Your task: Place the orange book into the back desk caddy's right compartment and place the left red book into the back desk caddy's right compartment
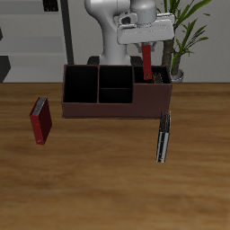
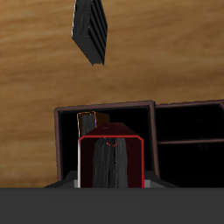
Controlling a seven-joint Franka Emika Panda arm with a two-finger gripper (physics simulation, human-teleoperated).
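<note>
The pincer [image 1: 146, 47] pinches the red book [image 1: 147, 65] above the box [image 1: 99, 97], where the orange book [image 2: 93, 122] sits. Next, lower and drop it.

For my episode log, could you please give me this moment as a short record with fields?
gripper: gripper shut on the left red book, held upright above the right compartment
orange book: orange book already inside that compartment, seen in the wrist view
back desk caddy: back desk caddy at the table's rear, other sections look empty
other books: maroon book standing on the table; black book standing before the caddy
stage: red book not yet released
</note>
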